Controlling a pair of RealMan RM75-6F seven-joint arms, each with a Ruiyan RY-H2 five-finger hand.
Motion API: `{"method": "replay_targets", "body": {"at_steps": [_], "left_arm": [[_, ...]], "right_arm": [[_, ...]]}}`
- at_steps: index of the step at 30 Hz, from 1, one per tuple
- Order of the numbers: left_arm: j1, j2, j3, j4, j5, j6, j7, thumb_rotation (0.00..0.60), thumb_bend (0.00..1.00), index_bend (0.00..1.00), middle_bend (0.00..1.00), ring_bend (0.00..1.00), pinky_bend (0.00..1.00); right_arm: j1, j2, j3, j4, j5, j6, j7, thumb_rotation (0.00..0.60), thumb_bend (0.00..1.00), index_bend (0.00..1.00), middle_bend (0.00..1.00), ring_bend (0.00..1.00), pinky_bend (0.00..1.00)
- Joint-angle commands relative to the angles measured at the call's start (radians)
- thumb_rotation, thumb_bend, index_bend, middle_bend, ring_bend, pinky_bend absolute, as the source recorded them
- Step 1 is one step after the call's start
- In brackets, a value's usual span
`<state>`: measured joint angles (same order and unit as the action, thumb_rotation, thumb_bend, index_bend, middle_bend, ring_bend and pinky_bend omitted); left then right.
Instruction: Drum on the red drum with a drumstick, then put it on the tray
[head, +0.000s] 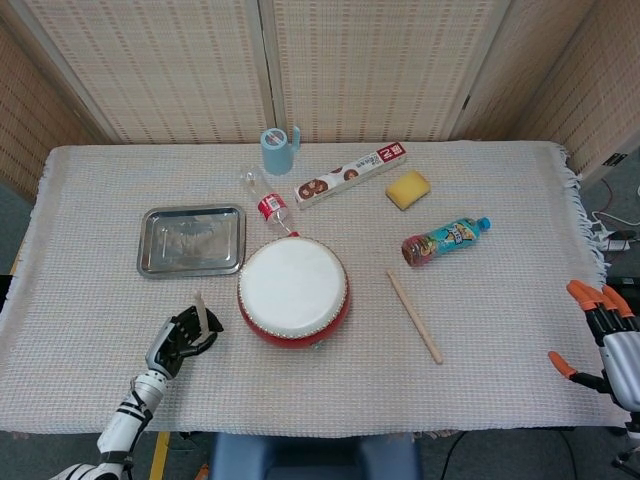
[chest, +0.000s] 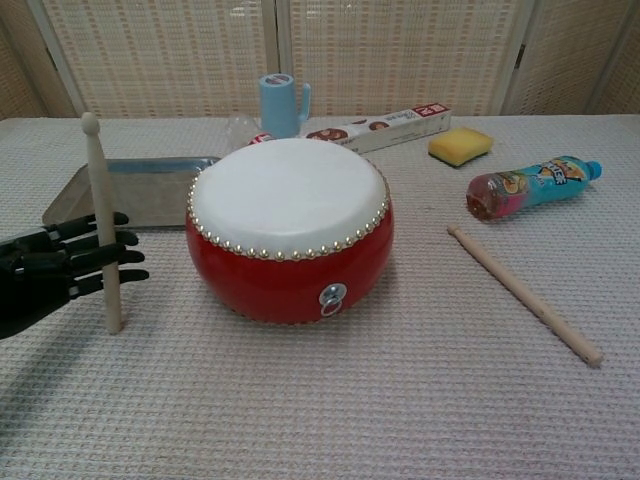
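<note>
The left hand (chest: 55, 275) grips a wooden drumstick (chest: 103, 225), fingers wrapped around its lower part. The stick stands nearly upright, its rounded tip up and its lower end held above the woven cloth covering the table (head: 500, 330), just left of the red drum (chest: 290, 228). In the head view the same hand (head: 183, 337) sits beside the drum's (head: 294, 290) left edge, below the metal tray (head: 191, 240), which lies flat just left of the drum.

The right hand (head: 605, 335) hangs at the table's right edge, orange-tipped fingers spread and holding nothing.

A second drumstick (head: 414, 316) lies flat on the cloth to the right of the drum, apart from it. Behind the drum are a small plastic bottle with a red label (head: 268, 205), a light blue cup (head: 277, 150), a long red and white box (head: 350, 175), a yellow sponge (head: 408, 189), and a blue drink bottle (head: 446, 240) lying on its side.
</note>
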<state>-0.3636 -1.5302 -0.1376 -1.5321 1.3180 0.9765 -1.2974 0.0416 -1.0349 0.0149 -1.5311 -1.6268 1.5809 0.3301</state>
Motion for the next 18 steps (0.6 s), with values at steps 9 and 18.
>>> {"method": "replay_targets", "body": {"at_steps": [9, 18], "left_arm": [[-0.001, 0.0, -0.008, 0.015, 0.0, -0.038, -0.049, 0.6, 0.25, 0.55, 0.54, 0.47, 0.39], [0.0, 0.026, -0.024, 0.035, 0.025, -0.107, -0.282, 0.6, 0.25, 0.57, 0.55, 0.48, 0.39]], "right_arm": [[0.004, -0.001, 0.002, 0.003, 0.003, -0.008, 0.002, 0.6, 0.23, 0.0, 0.06, 0.0, 0.0], [0.008, 0.003, 0.005, -0.016, 0.003, -0.013, -0.019, 0.6, 0.23, 0.0, 0.06, 0.0, 0.0]]}}
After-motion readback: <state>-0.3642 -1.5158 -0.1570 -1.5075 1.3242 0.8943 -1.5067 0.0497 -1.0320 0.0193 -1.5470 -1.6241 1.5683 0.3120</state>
